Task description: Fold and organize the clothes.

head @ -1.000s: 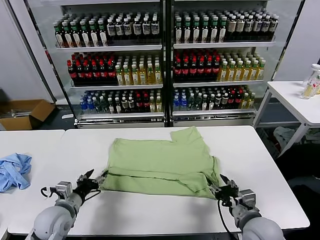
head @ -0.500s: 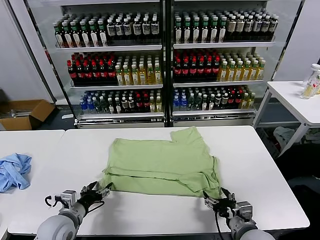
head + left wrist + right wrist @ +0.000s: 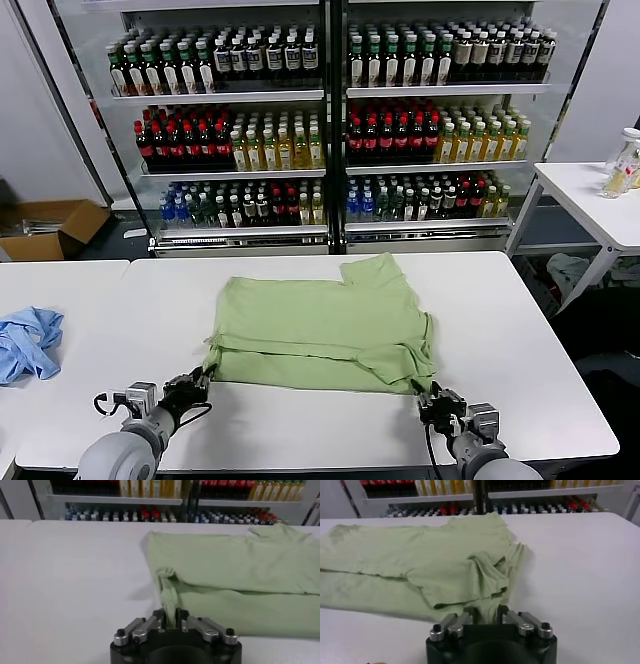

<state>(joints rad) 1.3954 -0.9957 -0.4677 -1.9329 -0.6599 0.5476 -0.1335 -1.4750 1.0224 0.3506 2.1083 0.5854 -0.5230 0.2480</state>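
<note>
Left gripper [image 3: 170,618] and right gripper [image 3: 485,616] were closing on the shirt's [image 3: 325,325] near corners; an even, simultaneous close was advised.

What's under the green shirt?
Under the green shirt is the white table. The shirt is doubled over, so a lower cloth layer shows along its near edge. Anything else beneath is covered.

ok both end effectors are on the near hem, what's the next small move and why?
Probably finish closing both together on the hem. The left end effector and right end effector are each closing on a near corner of the shirt, which lies flat on the table with one fold already made.
</note>
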